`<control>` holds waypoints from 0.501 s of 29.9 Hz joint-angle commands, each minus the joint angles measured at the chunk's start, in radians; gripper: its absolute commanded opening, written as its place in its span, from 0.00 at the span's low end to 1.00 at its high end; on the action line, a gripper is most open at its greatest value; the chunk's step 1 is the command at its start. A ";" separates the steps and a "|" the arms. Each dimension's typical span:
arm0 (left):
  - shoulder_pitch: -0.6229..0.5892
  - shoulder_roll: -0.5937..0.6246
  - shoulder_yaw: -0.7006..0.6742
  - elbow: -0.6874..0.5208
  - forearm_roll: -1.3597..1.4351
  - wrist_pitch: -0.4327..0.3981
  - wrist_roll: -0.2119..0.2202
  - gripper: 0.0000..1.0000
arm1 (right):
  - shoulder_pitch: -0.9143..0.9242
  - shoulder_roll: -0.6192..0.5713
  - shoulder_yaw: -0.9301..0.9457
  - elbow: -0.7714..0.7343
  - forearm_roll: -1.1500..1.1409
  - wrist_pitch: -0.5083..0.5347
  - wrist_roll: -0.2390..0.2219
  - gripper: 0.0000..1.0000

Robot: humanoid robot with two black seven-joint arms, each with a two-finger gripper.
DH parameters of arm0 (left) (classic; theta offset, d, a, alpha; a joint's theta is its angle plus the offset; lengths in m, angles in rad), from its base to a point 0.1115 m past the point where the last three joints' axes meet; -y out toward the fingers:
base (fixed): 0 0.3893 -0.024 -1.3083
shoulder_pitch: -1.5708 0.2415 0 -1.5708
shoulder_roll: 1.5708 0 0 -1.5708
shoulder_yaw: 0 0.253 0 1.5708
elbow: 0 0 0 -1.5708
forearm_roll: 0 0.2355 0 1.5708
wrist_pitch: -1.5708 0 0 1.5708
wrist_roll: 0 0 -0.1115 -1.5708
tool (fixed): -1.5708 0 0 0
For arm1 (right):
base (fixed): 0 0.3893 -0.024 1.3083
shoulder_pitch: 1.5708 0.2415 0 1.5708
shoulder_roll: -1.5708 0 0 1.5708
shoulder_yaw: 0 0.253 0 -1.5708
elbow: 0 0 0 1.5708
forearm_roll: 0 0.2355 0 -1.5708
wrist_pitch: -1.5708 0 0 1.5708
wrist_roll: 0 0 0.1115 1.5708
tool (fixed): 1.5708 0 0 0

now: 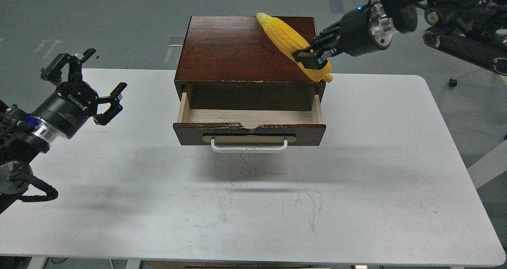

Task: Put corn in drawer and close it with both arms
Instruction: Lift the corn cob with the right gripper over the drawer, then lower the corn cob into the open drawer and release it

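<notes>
The drawer [248,133] of the dark brown cabinet [245,47] stands pulled open, its pale wood inside empty, its white bar handle [248,147] facing me. My right gripper [307,58] is shut on the yellow corn [283,34] near its thick end. It holds the corn in the air over the cabinet's top right, tapered end pointing up and left. My left gripper [93,81] is open and empty over the table's left side, well apart from the drawer.
The cabinet sits at the back middle of a white table [356,189]. Grey floor lies beyond the table's far edge. My right arm [455,19] reaches in from the top right corner.
</notes>
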 commanded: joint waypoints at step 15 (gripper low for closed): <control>0.000 0.019 -0.001 -0.006 0.000 0.000 0.000 0.99 | 0.091 0.277 -0.184 -0.011 -0.073 -0.124 0.000 0.01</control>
